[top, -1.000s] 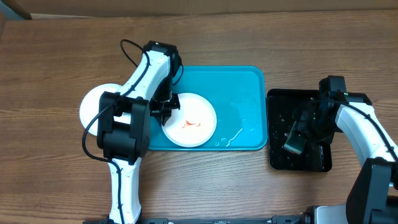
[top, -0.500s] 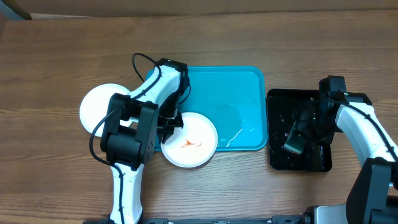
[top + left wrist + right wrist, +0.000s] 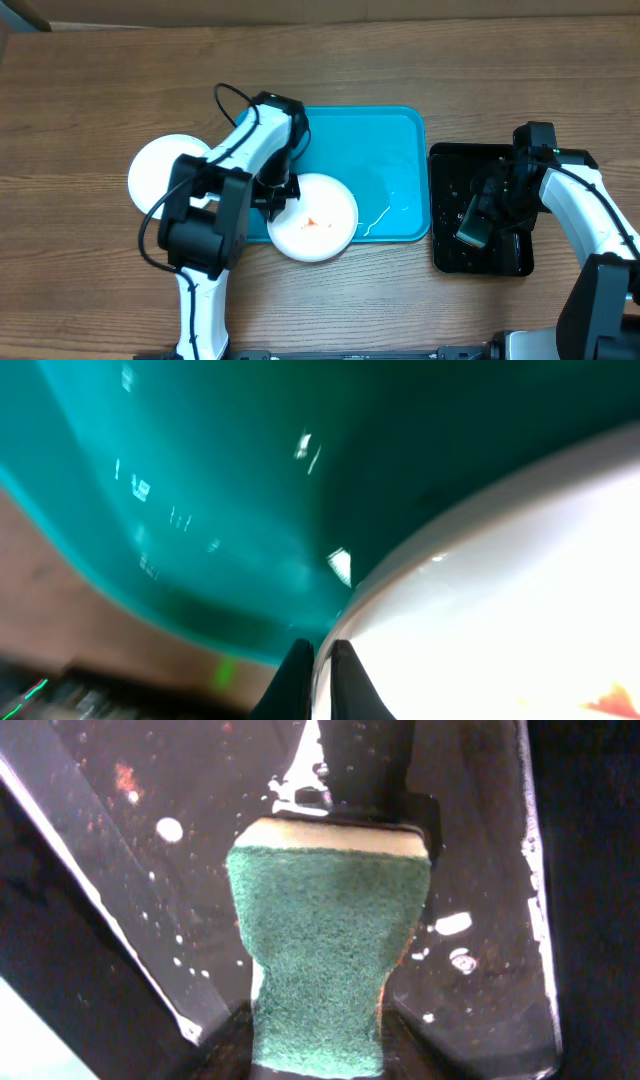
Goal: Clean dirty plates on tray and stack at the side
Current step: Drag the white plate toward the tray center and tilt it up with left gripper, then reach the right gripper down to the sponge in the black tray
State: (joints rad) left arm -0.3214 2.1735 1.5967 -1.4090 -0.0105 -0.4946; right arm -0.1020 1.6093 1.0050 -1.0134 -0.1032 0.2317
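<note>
White plate [image 3: 318,222] (red smear) overhanging tray [image 3: 385,135] edge.
Left end effector [image 3: 276,197] clamped on rim; right end effector [image 3: 477,223] squeezing sponge [image 3: 325,955].

Left arm [image 3: 235,140]: rises from the near edge of the surface, black joint housing at mid-length, white link angling up and right to a bent elbow at the far end, then folding back toward the near side. Left gripper [image 3: 279,192] points down. In the wrist view, its two dark fingers [image 3: 296,678] sit close together, pinching the rim of a white plate [image 3: 318,215]. Right arm [image 3: 585,205]: comes in from the near right corner, white link curving up to a black wrist, then turning left and down. Right gripper [image 3: 474,228] tilts toward the near-left, fingers [image 3: 225,1050] squeezing the waist of a green sponge [image 3: 325,930].
</note>
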